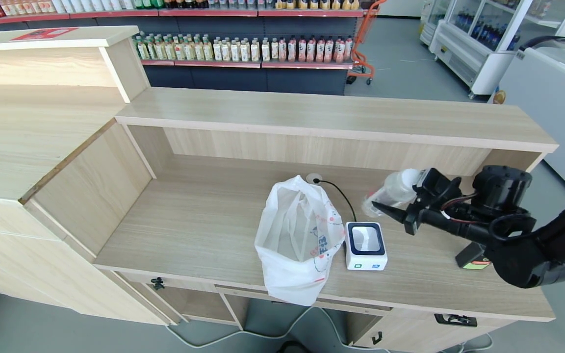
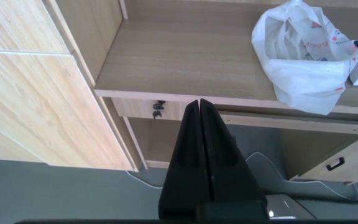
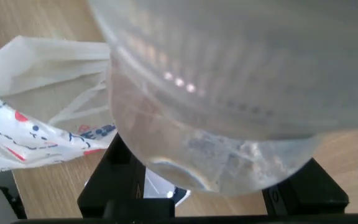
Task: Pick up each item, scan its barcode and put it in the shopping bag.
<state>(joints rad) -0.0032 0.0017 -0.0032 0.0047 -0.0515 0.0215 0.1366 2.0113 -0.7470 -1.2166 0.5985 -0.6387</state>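
My right gripper [image 1: 386, 204] is shut on a clear plastic bottle [image 1: 398, 186], held tilted in the air behind and to the right of the white barcode scanner [image 1: 366, 245]. In the right wrist view the bottle [image 3: 229, 93] looms close between the black fingers [image 3: 104, 186], with the scanner [image 3: 157, 186] partly hidden under it. The white shopping bag [image 1: 297, 240] stands open on the counter just left of the scanner, its bottom hanging over the front edge. My left gripper [image 2: 199, 106] is shut on nothing, high in front of the counter, left of the bag [image 2: 303, 56].
A dark item with a coloured label [image 1: 474, 257] lies on the counter at the right, partly hidden by my right arm. The scanner's black cable [image 1: 339, 193] runs to a hole at the back. A raised shelf [image 1: 331, 115] overhangs the rear of the counter.
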